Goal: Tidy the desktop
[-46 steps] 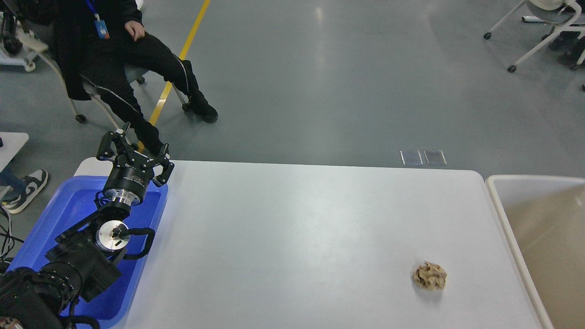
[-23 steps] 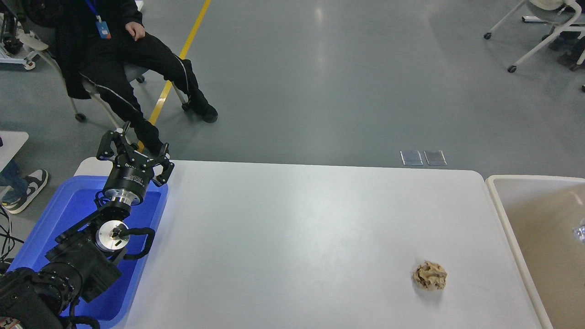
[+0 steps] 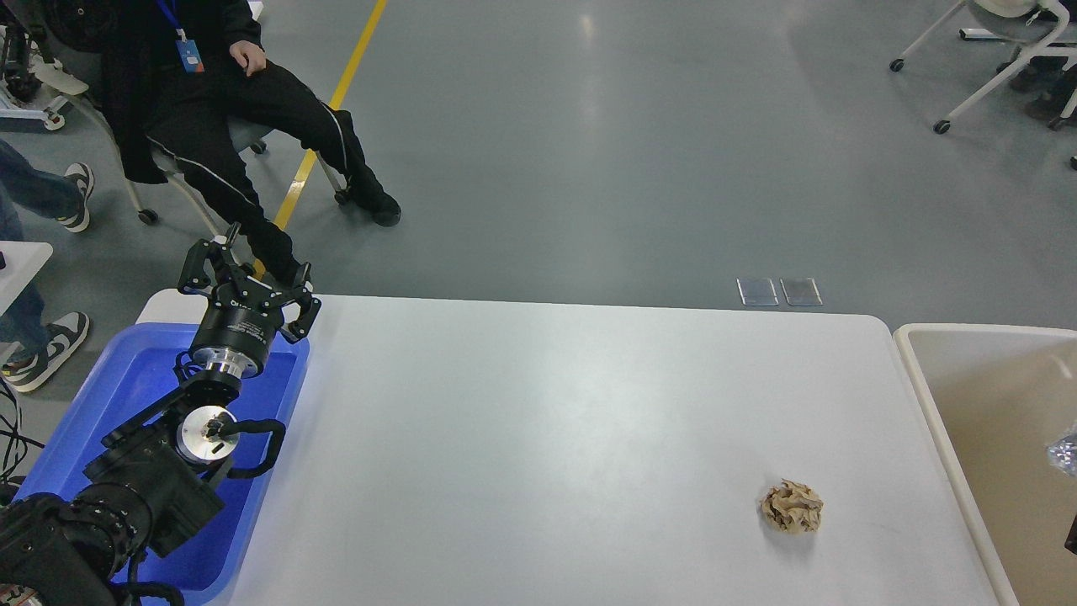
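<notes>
The desktop is a wide glossy white tabletop. A crumpled brown paper ball lies on it at the front right. My left gripper is open and empty, held over the far end of the blue bin at the table's left end, far from the paper ball. A small shiny crumpled piece shows inside the beige bin at the right edge. A dark sliver at the right edge may be my right arm. Its gripper barely shows.
A seated person in black is behind the table's far left corner. Another person's legs and shoes are at the far left. Wheeled chairs stand at the far right on the grey floor.
The shiny crumpled piece has come into view in the beige bin and moved lower. A dark sliver appeared at the right edge. More of a person's legs shows at the left. My left arm has not moved.
</notes>
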